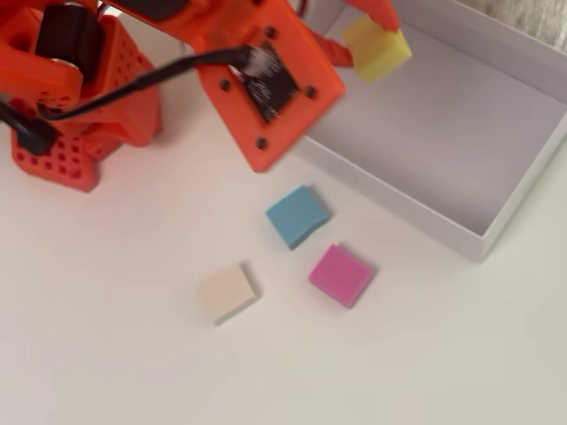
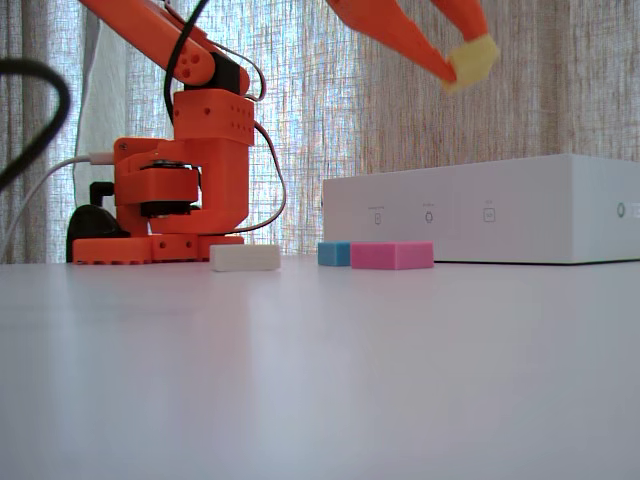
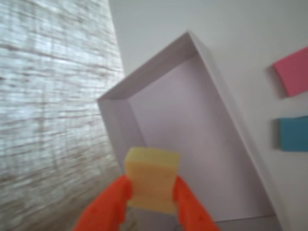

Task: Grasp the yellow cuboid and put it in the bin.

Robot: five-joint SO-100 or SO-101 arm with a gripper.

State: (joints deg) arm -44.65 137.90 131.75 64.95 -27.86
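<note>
while the tool (image 3: 151, 199) pinches the yellow cuboid (image 3: 152, 185) between both orange fingers, the block hangs in the air above the bin (image 1: 496, 115), over its corner at 11 o'clock in the overhead view, well above the worktop (image 2: 320, 380).

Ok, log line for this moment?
gripper: shut on yellow cuboid | cuboid: lifted, above bin | release: not yet

White table (image 1: 106, 354) — bin (image 1: 523, 190), blue block (image 1: 297, 215), pink block (image 1: 341, 275), cream block (image 1: 227, 293), arm base (image 1: 66, 155).
</note>
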